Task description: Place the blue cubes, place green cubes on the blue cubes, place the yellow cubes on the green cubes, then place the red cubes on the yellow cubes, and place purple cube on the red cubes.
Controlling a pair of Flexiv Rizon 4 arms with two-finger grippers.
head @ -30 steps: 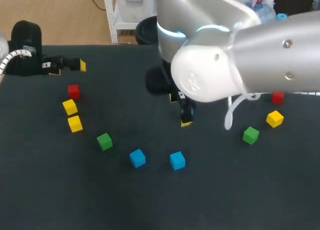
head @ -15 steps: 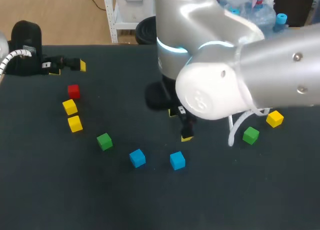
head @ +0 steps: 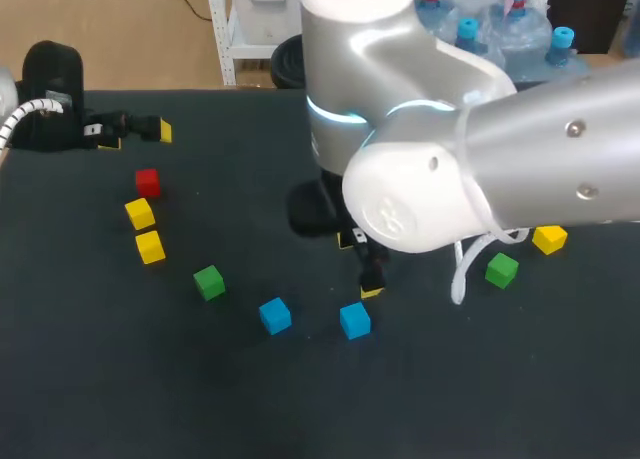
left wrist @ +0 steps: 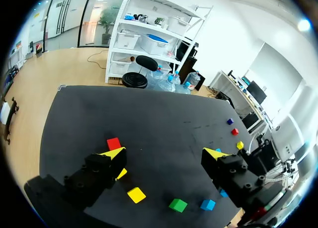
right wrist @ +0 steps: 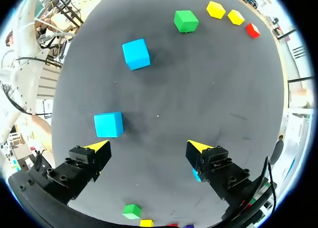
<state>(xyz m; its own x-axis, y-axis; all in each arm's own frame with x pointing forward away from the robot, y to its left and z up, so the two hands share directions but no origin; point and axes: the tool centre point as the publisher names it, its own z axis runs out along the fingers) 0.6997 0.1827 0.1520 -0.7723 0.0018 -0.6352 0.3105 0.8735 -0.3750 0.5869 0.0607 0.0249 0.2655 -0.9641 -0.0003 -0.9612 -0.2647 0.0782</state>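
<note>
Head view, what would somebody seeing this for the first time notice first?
The big silver right arm fills the view's right and middle, its gripper open just by a blue cube. Next come the bright cubes scattered on the dark table: a second blue cube, a green cube, two yellow cubes and a red cube towards the left.

Just the table [head: 100,379] to call here: a dark, near-black matte top filling the frame from the bottom edge up to its far edge across the upper left. The left wrist view catches faint pale scuffs [left wrist: 198,122] on its far half.
</note>
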